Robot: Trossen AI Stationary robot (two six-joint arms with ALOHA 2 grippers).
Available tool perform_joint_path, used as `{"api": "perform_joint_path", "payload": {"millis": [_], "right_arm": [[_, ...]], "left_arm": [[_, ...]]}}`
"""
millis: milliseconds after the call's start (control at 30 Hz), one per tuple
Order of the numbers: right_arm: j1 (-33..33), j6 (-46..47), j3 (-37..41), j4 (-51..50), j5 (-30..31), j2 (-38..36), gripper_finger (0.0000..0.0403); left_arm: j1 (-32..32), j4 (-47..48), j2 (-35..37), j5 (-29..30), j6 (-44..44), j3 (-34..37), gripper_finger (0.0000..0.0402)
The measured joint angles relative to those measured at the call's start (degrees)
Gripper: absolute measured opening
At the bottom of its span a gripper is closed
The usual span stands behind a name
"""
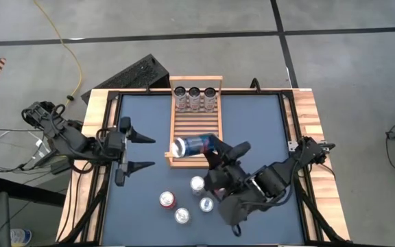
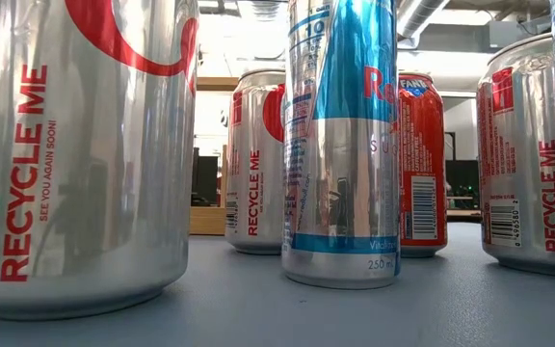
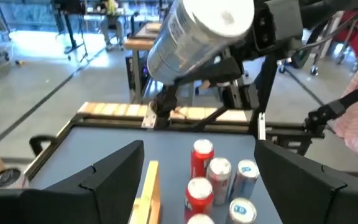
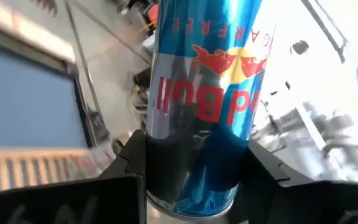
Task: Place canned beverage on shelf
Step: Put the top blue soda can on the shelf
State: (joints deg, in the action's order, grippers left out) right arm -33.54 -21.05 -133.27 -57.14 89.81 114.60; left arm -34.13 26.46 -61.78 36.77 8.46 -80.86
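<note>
Blue Red Bull can (image 4: 204, 93) in right end effector (image 4: 194, 168)

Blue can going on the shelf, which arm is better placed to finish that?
The right. Its pincer is shut on the blue can, held tilted over the shelf. The left pincer is open and empty beside the shelf.

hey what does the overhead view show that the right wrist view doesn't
Only the overhead view shows four loose cans on the table and the open left hand waiting beside the shelf. Only the right wrist view shows the can's logo. Both show the right hand gripping the blue can.
</note>
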Motion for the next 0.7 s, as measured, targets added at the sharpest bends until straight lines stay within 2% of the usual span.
{"api": "perform_joint_path", "payload": {"millis": [167,267,400,500,700], "right_arm": [[2.8,-0.3,0.0,-14.5,-0.1,0.1,0.0143],[4.2,-3.3,0.0,-18.3,-1.0,1.1,0.0143],[4.2,-13.5,0.0,-19.8,-5.6,4.1,0.0143],[4.2,-24.4,0.0,-20.1,-6.3,8.2,0.0143],[5.1,-29.6,0.1,-20.3,-7.9,16.1,0.0143]], "left_arm": [[0.0,4.6,0.0,-0.4,4.5,0.0,0.0297],[-0.7,7.6,0.1,-0.3,7.0,0.0,0.0297],[-1.8,9.9,0.4,0.0,9.8,0.0,0.0297],[-2.6,10.3,0.4,0.1,10.7,0.0,0.0297],[-3.5,10.5,0.8,1.2,11.1,0.0,0.0297]]}}
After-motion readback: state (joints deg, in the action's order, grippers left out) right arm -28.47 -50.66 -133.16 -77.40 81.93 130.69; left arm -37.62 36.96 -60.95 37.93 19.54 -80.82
